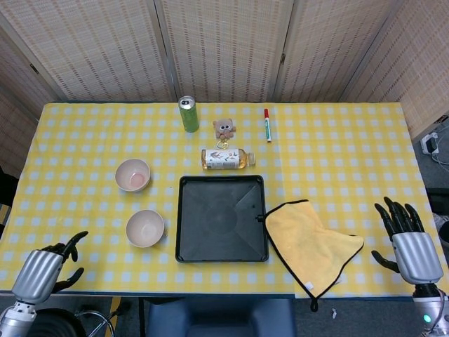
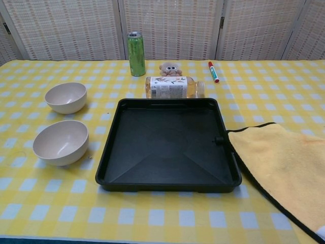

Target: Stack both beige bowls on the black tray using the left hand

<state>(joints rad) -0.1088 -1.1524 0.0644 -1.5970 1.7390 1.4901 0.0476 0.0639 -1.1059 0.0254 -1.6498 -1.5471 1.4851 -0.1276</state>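
Two beige bowls stand upright on the yellow checked table, left of the black tray. The far bowl and the near bowl are apart from each other and both hold nothing. The tray has nothing in it. My left hand hovers at the table's near left corner, fingers apart, holding nothing, well clear of the bowls. My right hand is at the near right edge, fingers spread and holding nothing. Neither hand shows in the chest view.
A yellow cloth lies right of the tray. Behind the tray lies a tea bottle on its side, with a green can, a small plush toy and a red marker further back.
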